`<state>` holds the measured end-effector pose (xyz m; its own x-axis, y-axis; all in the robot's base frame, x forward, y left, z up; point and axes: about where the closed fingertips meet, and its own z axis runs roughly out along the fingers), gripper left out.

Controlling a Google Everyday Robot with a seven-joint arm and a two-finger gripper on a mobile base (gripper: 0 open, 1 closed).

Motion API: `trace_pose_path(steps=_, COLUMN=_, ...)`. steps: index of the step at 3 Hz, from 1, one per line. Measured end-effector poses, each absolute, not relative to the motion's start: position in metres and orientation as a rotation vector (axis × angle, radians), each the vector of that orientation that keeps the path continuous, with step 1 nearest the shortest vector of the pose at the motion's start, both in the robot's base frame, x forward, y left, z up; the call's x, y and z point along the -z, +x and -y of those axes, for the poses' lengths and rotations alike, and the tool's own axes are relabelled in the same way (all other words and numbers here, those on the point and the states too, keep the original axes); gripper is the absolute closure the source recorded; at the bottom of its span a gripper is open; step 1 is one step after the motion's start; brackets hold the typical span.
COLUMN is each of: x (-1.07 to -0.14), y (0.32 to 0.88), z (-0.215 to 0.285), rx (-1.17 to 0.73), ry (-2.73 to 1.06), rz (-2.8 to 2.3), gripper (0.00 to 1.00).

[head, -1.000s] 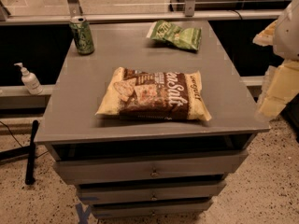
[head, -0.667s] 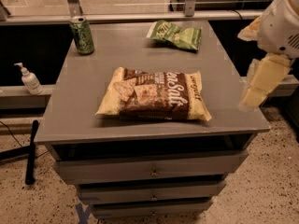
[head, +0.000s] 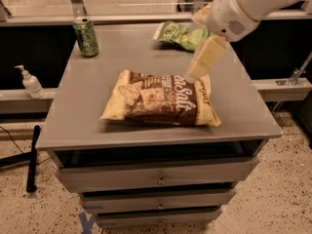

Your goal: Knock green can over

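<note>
The green can (head: pixel 86 37) stands upright at the back left corner of the grey cabinet top (head: pixel 83 111). It is slim, with a silver top and pale label markings. My gripper (head: pixel 202 58) hangs from the white arm (head: pixel 248 6) that reaches in from the upper right. It is above the right middle of the top, over the upper right edge of the brown and yellow chip bag (head: pixel 163 99). It is far to the right of the can and holds nothing that I can see.
A crinkled green chip bag (head: pixel 176 34) lies at the back right, partly behind the arm. The cabinet has drawers (head: pixel 158 179) below. A soap dispenser (head: pixel 31 82) sits on a ledge at the left, and a black pole (head: pixel 31 157) leans by the floor.
The arm has swung in from the right edge to over the table's right middle. The can and both bags have not moved.
</note>
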<state>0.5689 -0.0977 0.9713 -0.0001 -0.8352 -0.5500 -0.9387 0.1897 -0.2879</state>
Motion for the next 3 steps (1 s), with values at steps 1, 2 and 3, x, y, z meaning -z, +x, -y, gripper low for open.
trace_pose_path(steps=1, x=-0.977, y=0.616, z=0.029, rx=-0.354, ry=-1.571, rz=-1.726, gripper=0.00)
trace_pose_path(steps=2, x=-0.977, y=0.616, z=0.029, rx=-0.354, ry=-1.571, rz=-1.725, gripper=0.00)
trace_pose_path(steps=3, x=-0.973, y=0.629, z=0.018, rx=-0.353, ry=-1.510, rz=-1.702, gripper=0.00)
